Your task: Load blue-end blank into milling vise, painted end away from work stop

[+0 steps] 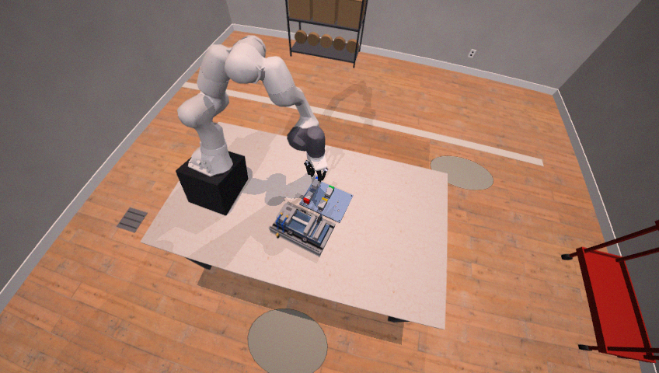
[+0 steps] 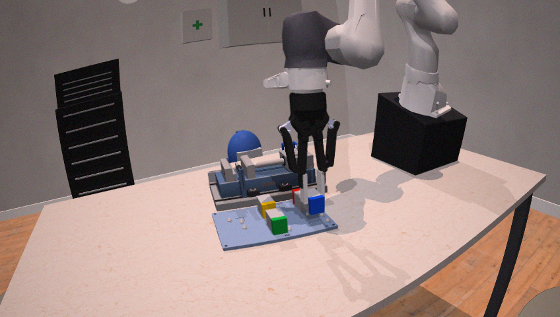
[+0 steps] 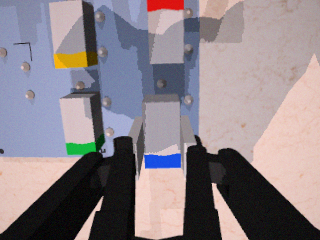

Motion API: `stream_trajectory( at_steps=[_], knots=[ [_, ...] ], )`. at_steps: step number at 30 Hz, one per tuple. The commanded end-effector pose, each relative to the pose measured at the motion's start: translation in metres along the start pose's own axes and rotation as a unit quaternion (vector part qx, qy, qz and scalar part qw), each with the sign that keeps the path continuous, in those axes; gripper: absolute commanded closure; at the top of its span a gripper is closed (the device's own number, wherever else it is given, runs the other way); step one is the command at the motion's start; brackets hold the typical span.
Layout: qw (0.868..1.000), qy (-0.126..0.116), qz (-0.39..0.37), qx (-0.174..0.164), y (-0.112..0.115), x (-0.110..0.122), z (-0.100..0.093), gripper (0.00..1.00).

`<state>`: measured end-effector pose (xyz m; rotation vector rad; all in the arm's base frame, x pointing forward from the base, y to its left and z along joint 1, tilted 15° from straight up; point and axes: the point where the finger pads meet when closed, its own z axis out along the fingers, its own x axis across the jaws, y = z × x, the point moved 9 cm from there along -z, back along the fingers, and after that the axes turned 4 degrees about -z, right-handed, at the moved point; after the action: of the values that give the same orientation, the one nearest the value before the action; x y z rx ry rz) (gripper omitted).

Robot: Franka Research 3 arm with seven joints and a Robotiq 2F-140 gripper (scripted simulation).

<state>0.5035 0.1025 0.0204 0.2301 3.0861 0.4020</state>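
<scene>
The grey blank with the blue end [image 2: 313, 201] [image 3: 163, 135] is between my fingers at the near corner of the light blue infeed plate [image 2: 267, 227]. My gripper [image 2: 311, 181] [image 3: 162, 130] is shut on its two long sides and points straight down; the blank looks raised a little off the plate. The blue end faces away from the vise. The red-ended blank [image 3: 166, 27] [image 2: 296, 194] lies in line behind it. The yellow-ended blank [image 2: 267, 205] [image 3: 75, 34] and the green-ended blank [image 2: 277, 222] [image 3: 80, 123] lie on the plate beside it. The vise [image 2: 263, 174] [image 1: 305, 225] stands behind the plate with open jaws.
Small white pins [image 2: 240, 222] stand up from the infeed plate around the blanks. A blue dome [image 2: 243, 144] sits behind the vise. The robot's black base block [image 2: 417, 131] stands at the table's far right.
</scene>
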Motion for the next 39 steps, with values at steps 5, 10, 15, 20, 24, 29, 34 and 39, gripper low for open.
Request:
stream_trajectory(
  at_steps=[5, 10, 15, 20, 24, 29, 34, 39],
  knots=[
    [1.0, 0.007, 0.001, -0.001, 0.0, 0.004, 0.001, 1.0],
    [1.0, 0.007, 0.0, -0.001, 0.0, 0.003, -0.023, 1.0],
    [1.0, 0.007, 0.001, -0.001, 0.0, 0.003, -0.029, 1.0],
    [1.0, 0.007, 0.001, -0.001, 0.0, 0.003, -0.029, 1.0],
    [1.0, 0.006, -0.001, 0.0, 0.0, 0.002, -0.034, 1.0],
    [1.0, 0.007, 0.001, -0.001, 0.0, 0.002, -0.058, 1.0],
    [1.0, 0.007, 0.001, -0.001, 0.0, 0.002, -0.058, 1.0],
    [1.0, 0.007, 0.001, -0.001, 0.0, 0.002, -0.058, 1.0]
  ],
)
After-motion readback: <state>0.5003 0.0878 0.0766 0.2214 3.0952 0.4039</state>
